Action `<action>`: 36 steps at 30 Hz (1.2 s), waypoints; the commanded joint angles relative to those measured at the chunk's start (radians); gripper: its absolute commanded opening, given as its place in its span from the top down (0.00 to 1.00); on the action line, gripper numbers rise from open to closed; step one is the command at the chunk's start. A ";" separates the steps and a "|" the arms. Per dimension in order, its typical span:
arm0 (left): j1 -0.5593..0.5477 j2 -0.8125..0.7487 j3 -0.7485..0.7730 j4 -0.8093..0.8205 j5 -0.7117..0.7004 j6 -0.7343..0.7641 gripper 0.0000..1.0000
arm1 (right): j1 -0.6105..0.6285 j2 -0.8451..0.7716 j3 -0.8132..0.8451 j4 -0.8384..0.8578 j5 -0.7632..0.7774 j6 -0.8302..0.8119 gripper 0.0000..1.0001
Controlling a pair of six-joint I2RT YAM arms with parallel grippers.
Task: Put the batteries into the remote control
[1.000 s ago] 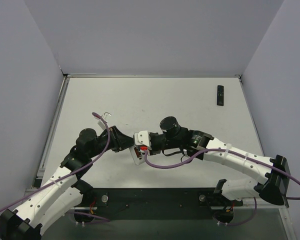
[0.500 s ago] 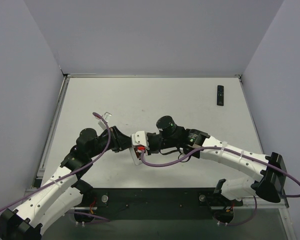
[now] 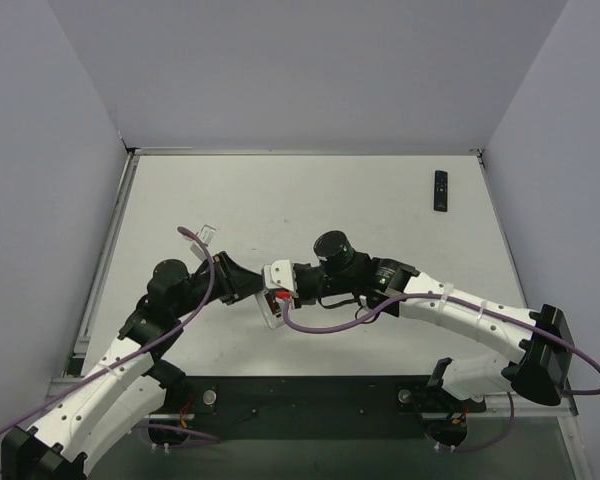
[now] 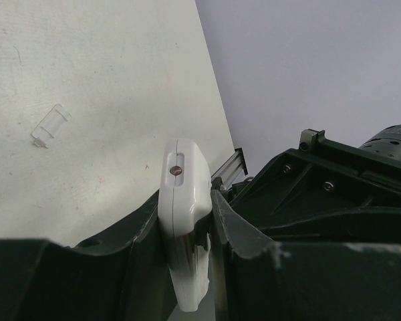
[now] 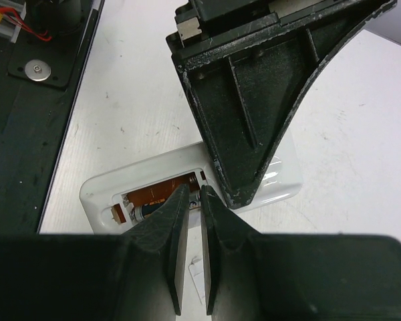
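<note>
Right end effector (image 5: 195,200), at lower centre, has its jaws drawn to a thin slit, tips at the dark, slim battery (image 5: 144,212) lying in the open bay; whether they pinch it I cannot tell. Left end effector (image 4: 187,217) clamps the glossy white, round-cornered remote control (image 4: 182,177) edgewise over the matte counter (image 4: 87,80). Under downward pressure that smooth plastic could twist in the grip, or the slick cylinder could pop out.

Table: white matte top (image 3: 310,200), lightly scuffed and speckled.
Walls: back wall (image 3: 310,70), left wall (image 3: 40,200) and right wall (image 3: 570,150), all plain pale grey panels.
Left edge: metal rail (image 3: 105,270) along the table.
Near edge: dark plate (image 3: 310,395).
Light: even, soft shadows.
</note>
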 commanded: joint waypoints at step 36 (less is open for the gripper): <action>0.029 -0.088 -0.060 0.291 0.017 0.094 1.00 | -0.024 -0.177 -0.163 0.256 0.179 0.729 0.42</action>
